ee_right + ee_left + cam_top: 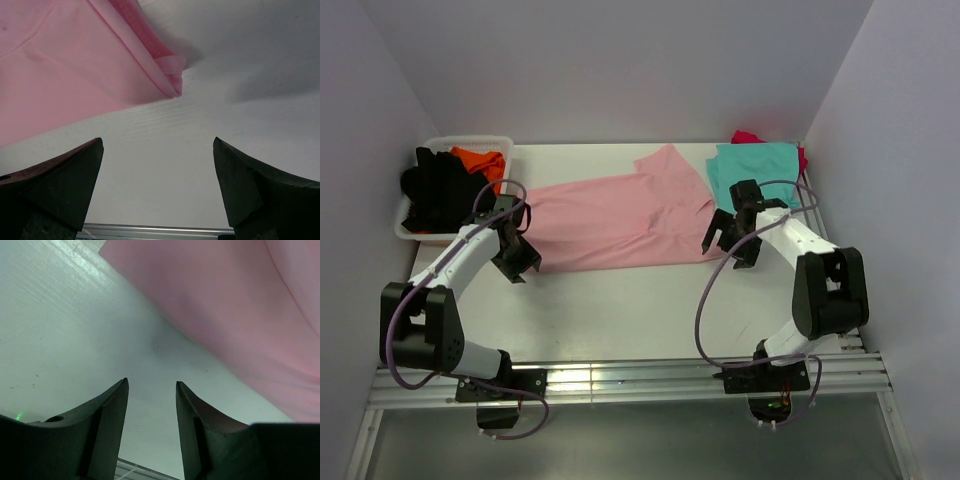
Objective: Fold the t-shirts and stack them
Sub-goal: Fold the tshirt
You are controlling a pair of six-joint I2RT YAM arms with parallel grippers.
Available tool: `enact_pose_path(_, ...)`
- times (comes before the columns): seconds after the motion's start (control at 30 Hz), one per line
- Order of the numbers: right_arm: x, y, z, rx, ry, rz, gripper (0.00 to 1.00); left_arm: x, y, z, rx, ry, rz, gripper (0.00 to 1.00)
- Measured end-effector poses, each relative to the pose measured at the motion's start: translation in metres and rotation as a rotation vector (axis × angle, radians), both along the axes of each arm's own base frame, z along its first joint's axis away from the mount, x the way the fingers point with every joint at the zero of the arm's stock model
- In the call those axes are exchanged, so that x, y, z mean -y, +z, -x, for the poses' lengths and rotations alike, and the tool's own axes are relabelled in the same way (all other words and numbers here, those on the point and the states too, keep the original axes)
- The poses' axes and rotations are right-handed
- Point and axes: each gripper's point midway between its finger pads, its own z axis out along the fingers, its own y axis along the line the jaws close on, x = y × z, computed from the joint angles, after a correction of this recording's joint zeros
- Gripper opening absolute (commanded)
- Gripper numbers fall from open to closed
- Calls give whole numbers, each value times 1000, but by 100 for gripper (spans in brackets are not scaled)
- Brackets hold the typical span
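T-shirts: 5. Basket: 1.
Light pink shirt [610, 225], 1, between the two sets of jaws; teal shirt [755, 165], 1, and magenta shirt [748, 137], 1, beyond the right jaws; black shirt [435, 190], 1, and orange shirt [482, 160], 1, in the white basket [480, 139] beyond the left jaws.

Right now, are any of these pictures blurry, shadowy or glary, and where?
Top external: even light, sharp, glare on the metal rail. Left wrist: the light pink shirt looks soft, out of focus. Right wrist: a grey shadow lies on the table beside the shirt's corner; the fingers are dark.
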Motion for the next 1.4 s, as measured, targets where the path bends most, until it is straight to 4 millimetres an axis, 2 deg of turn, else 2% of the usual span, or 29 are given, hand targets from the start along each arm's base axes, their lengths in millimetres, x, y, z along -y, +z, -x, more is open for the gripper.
enact_pose_path(0.13,-2,-22,-3,-60,-15,4,97,-1,-3,-1,-9,20,-3,48)
enact_pose_path(0.23,-4,-31,-15,-78,-29,6,94,0,-4,-2,-17,24,-4,48)
enact_pose_path(0.33,-6,-32,-34,-62,-35,11,76,-1,2,-8,-2,26,-10,48)
enact_pose_path(0.37,-6,-31,-41,-52,-38,14,60,-1,4,-10,5,26,-12,48)
enact_pose_path(0.47,-6,-30,-57,-22,-45,22,40,-2,10,-15,22,28,-19,48)
enact_pose_path(0.53,-4,-31,-59,-18,-53,31,30,-4,10,-14,17,29,-26,48)
enact_pose_path(0.57,-3,-31,-58,-20,-55,36,19,-4,10,-13,13,29,-30,48)
enact_pose_path(0.63,-2,-34,-56,-26,-61,43,10,-6,10,-11,8,27,-40,48)
enact_pose_path(0.67,0,-36,-54,-32,-65,50,0,-7,10,-11,6,26,-44,48)
enact_pose_path(0.83,9,-47,-29,-88,-81,89,0,-7,18,-16,20,21,-49,48)
enact_pose_path(0.97,18,-38,-6,-103,-91,125,0,-7,23,-22,39,17,-48,48)
enact_pose_path(1.17,38,-13,27,-95,-138,194,0,-6,24,-28,40,10,-48,48)
enact_pose_path(1.23,45,-10,37,-105,-156,212,0,-5,24,-29,37,9,-48,48)
enact_pose_path(1.4,62,-18,70,-206,-203,248,0,-4,25,-35,39,-2,-48,49)
